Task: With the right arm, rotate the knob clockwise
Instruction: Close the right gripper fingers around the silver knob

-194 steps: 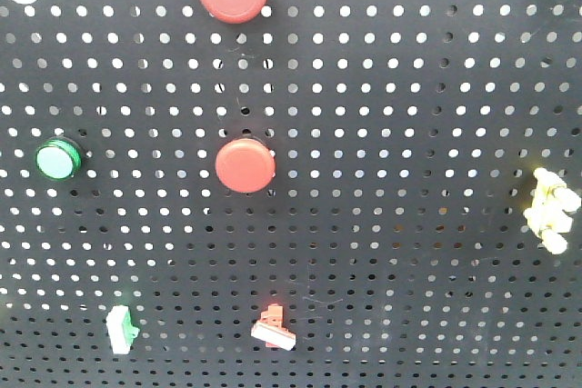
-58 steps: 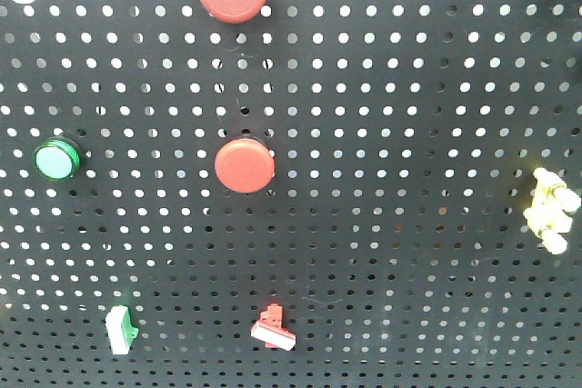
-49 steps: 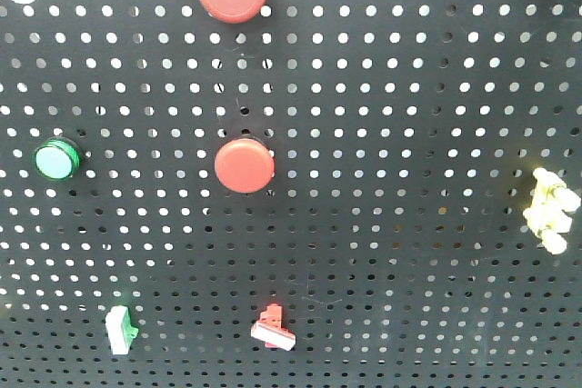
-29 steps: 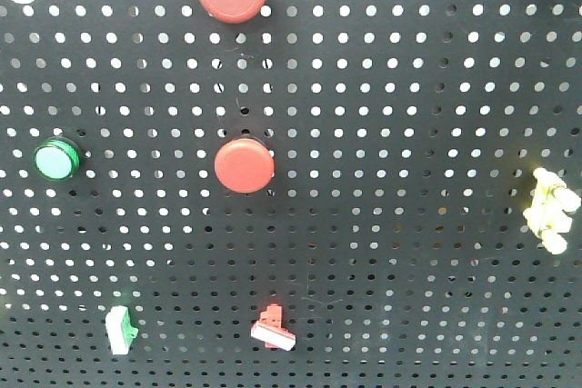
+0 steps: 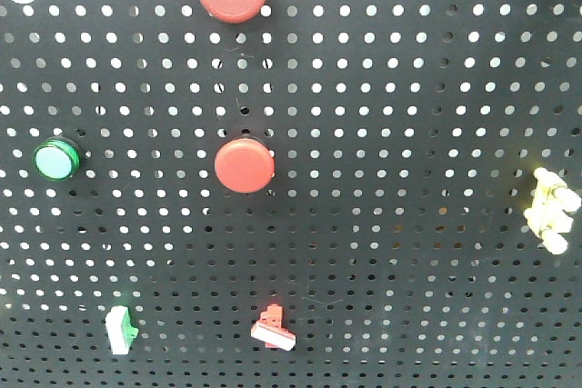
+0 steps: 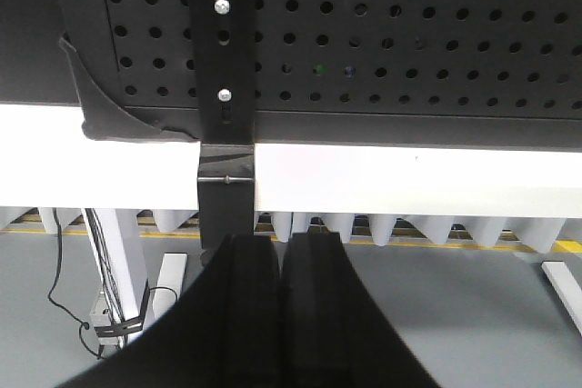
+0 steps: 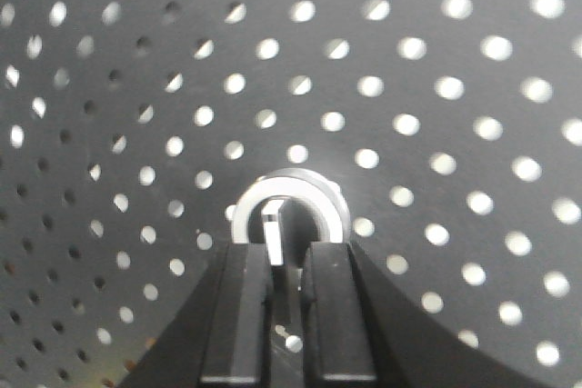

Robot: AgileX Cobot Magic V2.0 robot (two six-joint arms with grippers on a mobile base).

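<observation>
The black pegboard [image 7: 473,61] stands upright and fills the right wrist view. The left pincer [image 6: 280,247] hangs low under the board's bottom edge, fingers pressed together on nothing, well out of the job.

The knob [image 7: 289,190], ringed in silver, is mounted on the board straight ahead of the right pincer [image 7: 286,252]. The pincer's two fingers have closed to a narrow slot around the knob's rib [image 7: 272,235], and it looks pinched rather than merely straddled.

The turn should come from rolling the wrist about the knob's own spindle, which sticks straight out of the board towards the wrist camera. Keep the pincer centred on the ring and push neither in nor sideways, or the fingers may ride off the rib.

The rib's long axis runs close to vertical in this view, with its pale edge pointing up towards the top of the ring. Clockwise should carry that end over to the right.
</observation>
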